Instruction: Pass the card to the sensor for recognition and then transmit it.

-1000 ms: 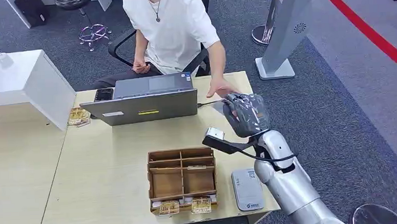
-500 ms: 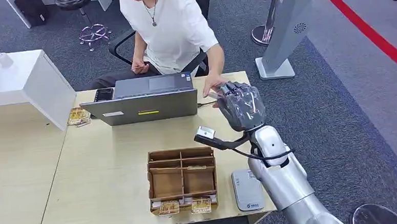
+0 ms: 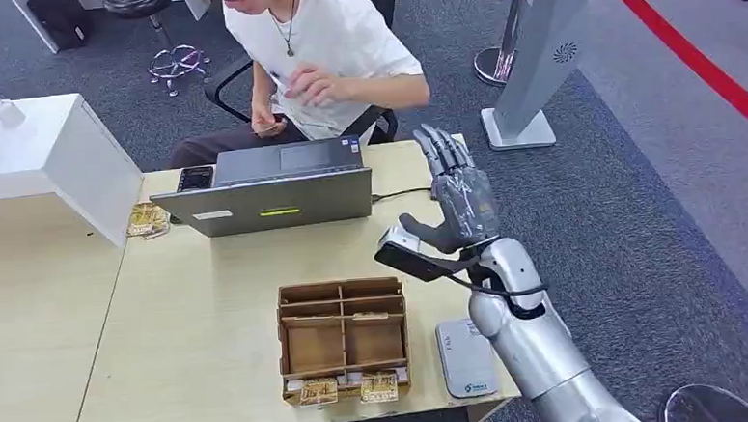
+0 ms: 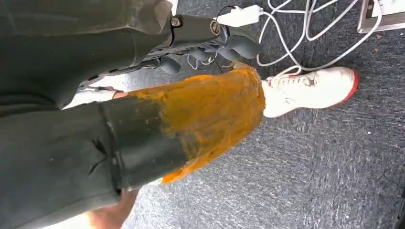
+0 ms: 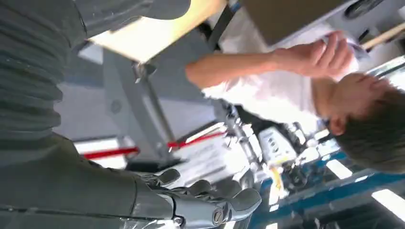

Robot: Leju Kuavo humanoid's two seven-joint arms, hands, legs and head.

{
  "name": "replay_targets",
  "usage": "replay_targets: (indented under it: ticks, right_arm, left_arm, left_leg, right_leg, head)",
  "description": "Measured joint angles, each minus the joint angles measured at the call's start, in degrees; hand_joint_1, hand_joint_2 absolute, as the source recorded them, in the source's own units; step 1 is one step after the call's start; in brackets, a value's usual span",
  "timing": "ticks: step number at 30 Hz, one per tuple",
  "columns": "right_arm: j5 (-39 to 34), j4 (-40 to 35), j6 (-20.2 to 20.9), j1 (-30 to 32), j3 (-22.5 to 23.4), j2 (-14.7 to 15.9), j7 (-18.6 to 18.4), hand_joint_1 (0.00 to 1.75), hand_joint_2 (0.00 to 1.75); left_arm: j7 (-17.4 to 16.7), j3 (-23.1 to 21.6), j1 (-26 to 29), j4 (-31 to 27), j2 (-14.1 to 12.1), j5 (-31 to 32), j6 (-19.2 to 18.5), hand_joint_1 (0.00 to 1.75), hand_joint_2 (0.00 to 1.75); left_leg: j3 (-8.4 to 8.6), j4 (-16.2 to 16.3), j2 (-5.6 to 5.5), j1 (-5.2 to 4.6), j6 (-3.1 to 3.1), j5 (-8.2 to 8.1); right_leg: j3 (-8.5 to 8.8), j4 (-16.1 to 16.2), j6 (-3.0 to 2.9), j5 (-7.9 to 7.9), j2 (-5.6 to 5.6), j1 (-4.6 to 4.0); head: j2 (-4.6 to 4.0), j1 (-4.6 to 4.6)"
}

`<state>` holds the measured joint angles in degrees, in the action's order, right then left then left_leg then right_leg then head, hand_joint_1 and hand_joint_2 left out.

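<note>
In the head view we are raising our right hand (image 3: 458, 199), fingers spread and holding nothing, over the table (image 3: 201, 307) beside the laptop (image 3: 270, 189), the compartment box (image 3: 343, 336) and the white sensor (image 3: 466, 358) lying nearer us. The small pale card (image 3: 289, 81) is sitting in the person's hand (image 3: 313, 83), which has drawn back to the chest since a second ago. In the right wrist view that hand (image 5: 317, 57) is gripping the card (image 5: 351, 45), while in the left wrist view our left hand (image 4: 210, 40) is hanging over grey carpet (image 4: 325, 162) near a white shoe (image 4: 305, 90), and its fingers are open.

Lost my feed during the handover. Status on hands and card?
Right hand raised past the table edge, fingers spread, holding nothing. Left hand hangs low, fingers open. Person holds something pale at chest, likely the card.
</note>
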<state>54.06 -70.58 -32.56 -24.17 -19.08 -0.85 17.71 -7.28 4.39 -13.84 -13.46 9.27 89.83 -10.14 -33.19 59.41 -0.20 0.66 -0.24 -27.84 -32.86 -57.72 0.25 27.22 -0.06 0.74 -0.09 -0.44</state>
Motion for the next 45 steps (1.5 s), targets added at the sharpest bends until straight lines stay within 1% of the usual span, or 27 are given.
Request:
replay_targets:
  ticks: [2,5,6,9,13,16,23,34,45]
  right_arm:
    - [-3.1,-1.7,1.7,1.0,-0.2,0.3,1.7,0.0,1.75]
    - [-8.2,-4.3,6.6,2.6,-0.3,1.0,4.7,0.0,1.75]
    - [-10.3,-5.6,8.9,3.3,-0.3,1.2,6.1,0.0,1.75]
    - [-14.2,-8.4,13.3,5.0,-0.3,1.8,8.8,0.0,1.75]
    - [-17.6,-11.2,18.9,7.1,-0.4,2.7,11.8,0.0,1.75]
    - [-18.2,-12.6,21.0,8.3,-0.5,3.1,13.0,0.0,1.75]
    - [-16.8,-13.7,22.5,9.3,-2.1,3.7,13.3,0.0,1.75]
    - [-14.1,-13.7,22.6,11.2,-7.1,5.9,14.4,0.0,1.75]
    - [-12.6,-12.8,22.0,11.9,-10.3,7.5,14.5,0.0,1.75]
  left_arm:
    - [0.2,-0.2,0.0,0.0,-0.1,0.0,0.0,0.0,0.0]
    - [0.6,-0.3,0.0,0.0,-0.3,0.0,0.0,0.0,0.0]
    - [0.7,-0.3,0.0,0.0,-0.4,0.0,0.0,0.0,0.0]
    - [0.9,-0.4,0.0,0.0,-0.7,0.0,0.0,0.0,0.0]
    - [1.4,-0.8,0.0,0.0,-1.0,0.0,0.0,0.0,0.0]
    - [1.5,-1.2,0.0,0.0,-1.1,0.0,-0.1,0.0,0.0]
    - [1.5,-1.7,0.0,0.0,-1.2,0.0,-0.1,0.0,0.0]
    - [1.8,-3.5,0.0,0.0,-1.5,0.0,-0.5,0.0,0.0]
    - [2.5,-5.8,-0.3,0.1,-1.6,0.0,-0.9,0.0,0.0]
  left_leg:
    - [-0.01,0.0,0.0,0.0,0.0,0.0]
    - [-0.01,0.0,0.0,0.0,0.0,0.0]
    - [-0.01,0.0,0.0,0.0,0.0,0.0]
    - [-0.01,0.0,0.0,0.0,0.0,0.0]
    - [-0.01,0.0,0.0,0.0,0.0,0.0]
    - [-0.01,0.0,0.0,0.0,0.0,0.0]
    - [-0.01,0.0,0.0,0.0,0.0,0.0]
    - [-0.01,0.0,0.01,0.0,0.0,0.0]
    - [-0.01,0.0,0.01,0.0,0.0,0.0]
  right_leg:
    - [-0.01,0.0,0.0,0.0,0.01,0.0]
    - [-0.01,0.0,0.0,0.0,0.0,0.0]
    - [-0.01,0.0,0.0,0.0,0.0,0.0]
    - [-0.01,0.0,0.0,0.0,0.0,0.0]
    - [-0.01,0.0,0.0,0.0,0.0,0.0]
    - [-0.01,0.0,0.0,0.0,0.01,0.0]
    - [-0.01,0.0,0.0,0.0,0.01,0.0]
    - [-0.01,0.0,0.0,0.0,0.01,0.0]
    - [-0.01,0.0,0.0,0.0,0.01,0.0]
  head:
    - [0.0,0.0]
    - [0.0,0.0]
    - [0.0,0.0]
    - [0.0,0.0]
    - [0.0,0.0]
    - [0.0,0.0]
    - [0.0,-0.02]
    - [0.0,0.0]
    - [0.0,0.0]
